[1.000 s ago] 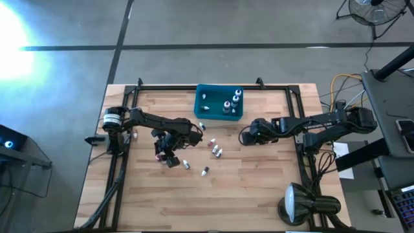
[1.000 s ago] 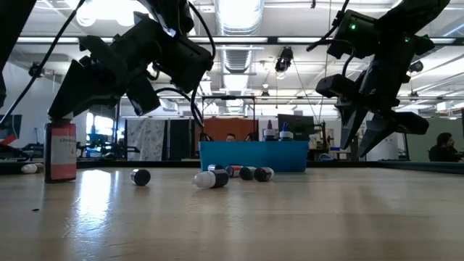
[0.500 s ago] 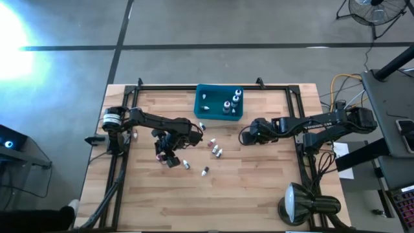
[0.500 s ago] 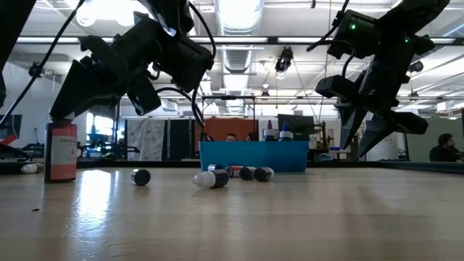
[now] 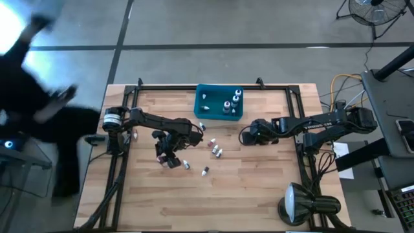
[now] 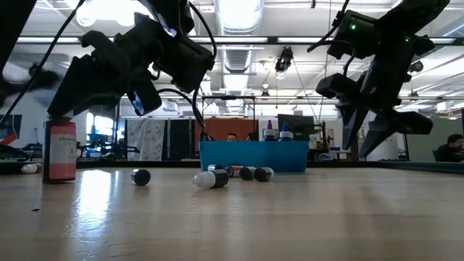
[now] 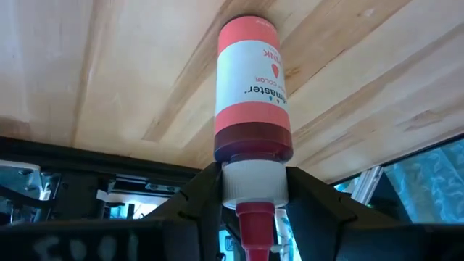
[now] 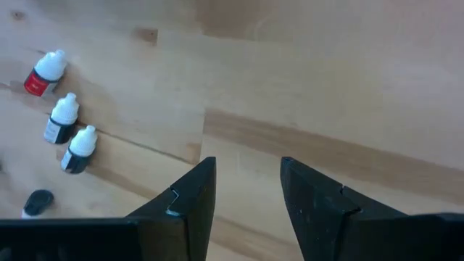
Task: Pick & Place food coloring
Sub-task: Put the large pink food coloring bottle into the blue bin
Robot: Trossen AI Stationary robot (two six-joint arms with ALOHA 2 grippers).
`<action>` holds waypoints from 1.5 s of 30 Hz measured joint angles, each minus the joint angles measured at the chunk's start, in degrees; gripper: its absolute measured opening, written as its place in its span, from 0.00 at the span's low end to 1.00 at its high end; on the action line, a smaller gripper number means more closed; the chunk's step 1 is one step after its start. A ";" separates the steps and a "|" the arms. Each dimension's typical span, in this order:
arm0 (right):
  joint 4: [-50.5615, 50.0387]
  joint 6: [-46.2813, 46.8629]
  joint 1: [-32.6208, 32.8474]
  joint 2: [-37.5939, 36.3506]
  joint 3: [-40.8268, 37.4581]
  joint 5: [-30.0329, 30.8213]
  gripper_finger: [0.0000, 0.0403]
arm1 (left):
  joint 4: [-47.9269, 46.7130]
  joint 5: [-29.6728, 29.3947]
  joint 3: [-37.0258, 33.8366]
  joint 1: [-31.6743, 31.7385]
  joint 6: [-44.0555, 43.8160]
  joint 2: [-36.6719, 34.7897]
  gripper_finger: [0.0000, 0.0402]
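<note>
Food coloring update: got one red bottle (image 7: 253,101) pinched by its white cap between the fingers (image 7: 194,197) of the left gripper (image 5: 163,155), snug on both sides of the cap. Hanging cap-up, base pointing down at the wood. From the low view looks like it sits right at the worktop (image 5: 259,188) surface, but can't tell if actually touching. Spot-wise: left half of the worktop, roughly midway between far and near edges.

Just beside that gripper, toward the middle, a loose scatter of little bottles (image 5: 218,152) lying on the wood, white caps, red or dark bodies. Same bunch visible from the low view as a small cluster (image 6: 212,178) lying on their sides.

Further out, right gripper (image 5: 244,136) hovering over the right half of the worktop, clear of the surface. Fingers (image 8: 194,203) parted a moderate bit, nothing between them, just bare wood. Well apart from the scatter, which shows off to one side in the right wrist view.

Teal bin (image 5: 198,105) up against the far edge, about centred, with a few bottles (image 5: 227,107) already inside.

Also a blurry dark person (image 5: 39,116) off the worktop's left edge.
</note>
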 joint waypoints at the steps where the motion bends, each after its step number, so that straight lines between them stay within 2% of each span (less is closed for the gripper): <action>1: -0.01 0.02 0.00 0.00 0.00 -0.70 0.37 | -0.02 0.00 0.00 0.00 0.15 0.00 0.29; 14: -0.22 4.52 0.04 0.00 0.00 -1.92 0.37 | 0.35 -0.61 0.00 0.00 5.56 0.00 0.29; 24: -0.24 6.29 0.04 0.00 0.00 -4.35 0.37 | 0.40 -1.33 0.02 0.02 1.50 0.00 0.29; 33: -0.24 6.79 0.00 0.00 0.00 -4.37 0.37 | 0.40 -2.18 0.02 0.02 2.81 0.00 0.29; 45: -0.23 7.08 0.04 0.00 0.00 -4.37 0.37 | 1.21 -2.39 0.02 0.02 2.94 0.09 0.44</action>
